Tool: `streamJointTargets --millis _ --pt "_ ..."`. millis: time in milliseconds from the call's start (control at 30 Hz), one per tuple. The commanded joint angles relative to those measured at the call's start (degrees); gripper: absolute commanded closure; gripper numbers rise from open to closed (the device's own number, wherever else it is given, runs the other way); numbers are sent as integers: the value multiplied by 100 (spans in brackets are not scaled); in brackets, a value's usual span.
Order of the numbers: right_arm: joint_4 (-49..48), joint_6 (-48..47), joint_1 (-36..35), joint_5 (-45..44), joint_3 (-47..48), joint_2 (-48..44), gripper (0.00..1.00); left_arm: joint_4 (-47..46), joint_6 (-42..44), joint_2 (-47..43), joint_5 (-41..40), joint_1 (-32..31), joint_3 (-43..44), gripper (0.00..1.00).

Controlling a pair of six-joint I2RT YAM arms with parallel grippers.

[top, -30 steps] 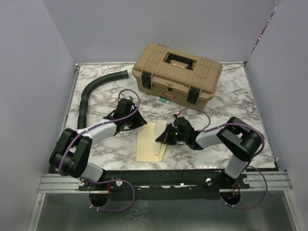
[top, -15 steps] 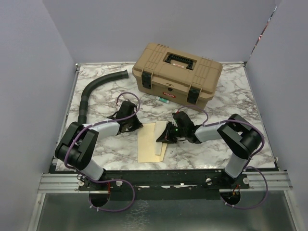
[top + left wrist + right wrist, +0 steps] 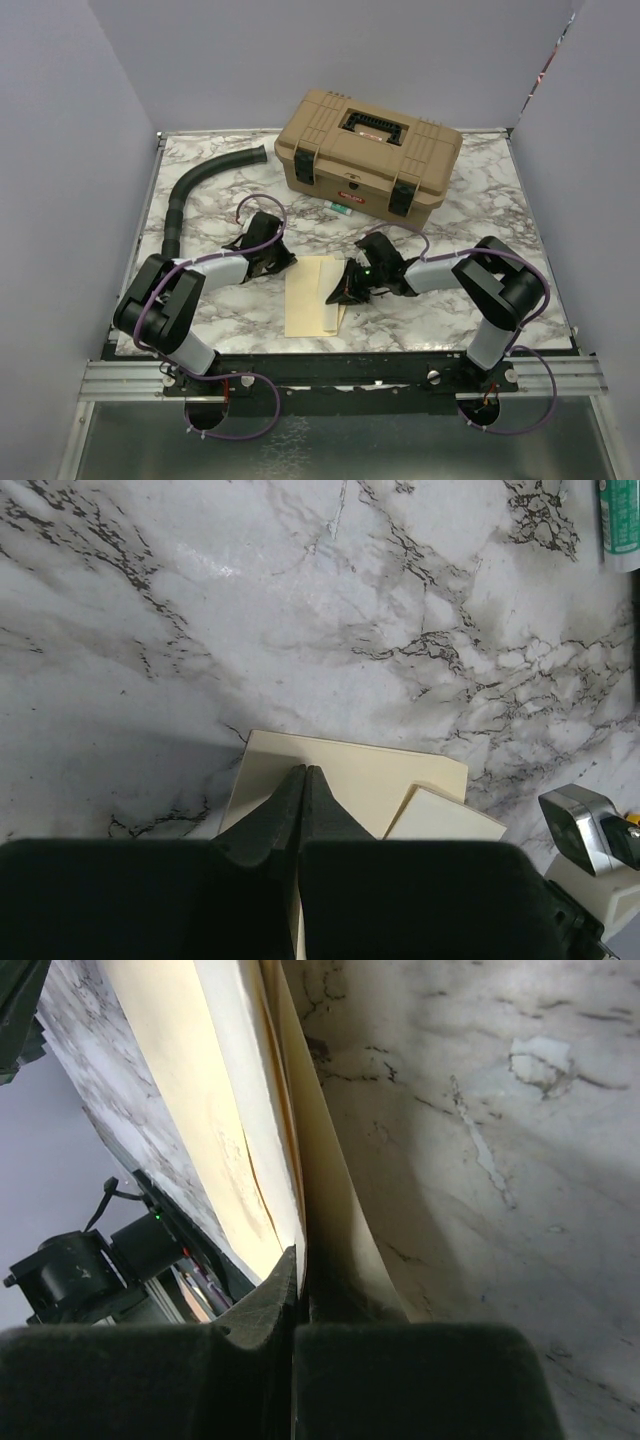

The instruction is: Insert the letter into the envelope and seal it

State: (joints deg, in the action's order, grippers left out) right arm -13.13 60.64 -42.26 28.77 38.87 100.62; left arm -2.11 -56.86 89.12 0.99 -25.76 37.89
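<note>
Top external view: the left gripper (image 3: 288, 262) has its jaws pressed together, the tips at the far left corner of the envelope (image 3: 308, 300), which lies flat on the marble table (image 3: 460, 300) between the two sets of jaws. The left wrist view shows those tips over the envelope's far edge; whether they pinch any paper cannot be told. The right gripper (image 3: 338, 295) is clamped on the envelope's right side, and a paper layer curls up and away from its closed jaws in the right wrist view. A thin browner edge (image 3: 268, 1060) runs between the pale layers there; whether it is the letter cannot be told. A tan toolbox (image 3: 368, 153) stands well beyond both jaws.
</note>
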Motion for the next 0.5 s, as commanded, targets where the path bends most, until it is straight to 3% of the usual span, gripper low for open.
streamJointTargets --millis 0,200,467 --pt "272 113 -16 181 -256 122 100 415 -154 135 -845 19 -309 100" --pt "-58 367 -16 332 -365 231 100 407 -217 39 -923 18 -383 100" --pt "-44 97 -17 621 264 822 100 254 -390 -67 -799 -17 -645 100"
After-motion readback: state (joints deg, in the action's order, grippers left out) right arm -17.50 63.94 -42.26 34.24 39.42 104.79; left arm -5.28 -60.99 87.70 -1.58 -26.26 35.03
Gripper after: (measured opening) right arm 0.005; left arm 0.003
